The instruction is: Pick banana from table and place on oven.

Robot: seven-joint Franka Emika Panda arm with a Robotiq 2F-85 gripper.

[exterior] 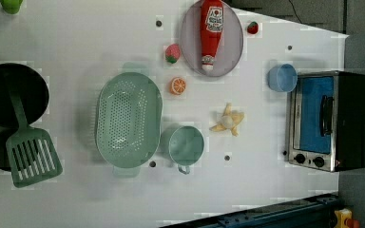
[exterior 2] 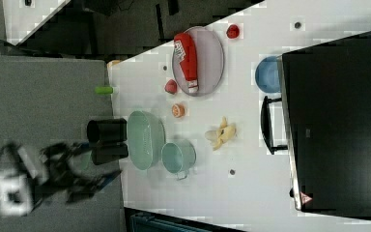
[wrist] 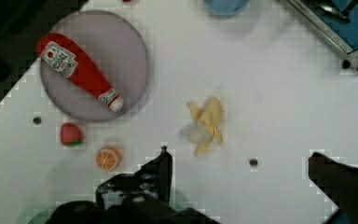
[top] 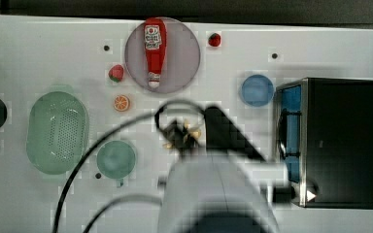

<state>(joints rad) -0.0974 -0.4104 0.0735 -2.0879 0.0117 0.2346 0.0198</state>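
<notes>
The banana (exterior: 228,122), pale yellow with splayed peel flaps, lies on the white table (exterior: 247,190) between a teal cup and the oven. It also shows in the right view as the banana (exterior 2: 221,134) and in the wrist view as the banana (wrist: 205,125). The oven (exterior: 330,121), black with a silver frame and blue glass door, stands at the left view's right. In the top view my gripper (top: 180,136) hangs over the banana (top: 192,131) and covers part of it. In the wrist view my gripper (wrist: 240,157) stands open with nothing between its fingers (wrist: 161,168), and the banana lies just beyond them.
A ketchup bottle (exterior: 211,28) lies on a grey plate (exterior: 233,47). Near it are two strawberries (exterior: 172,53), an orange slice (exterior: 177,86) and a blue bowl (exterior: 282,78) beside the oven. A green colander (exterior: 128,118), teal cup (exterior: 186,145), spatula (exterior: 31,154) and black pans (exterior: 2,92) sit further off.
</notes>
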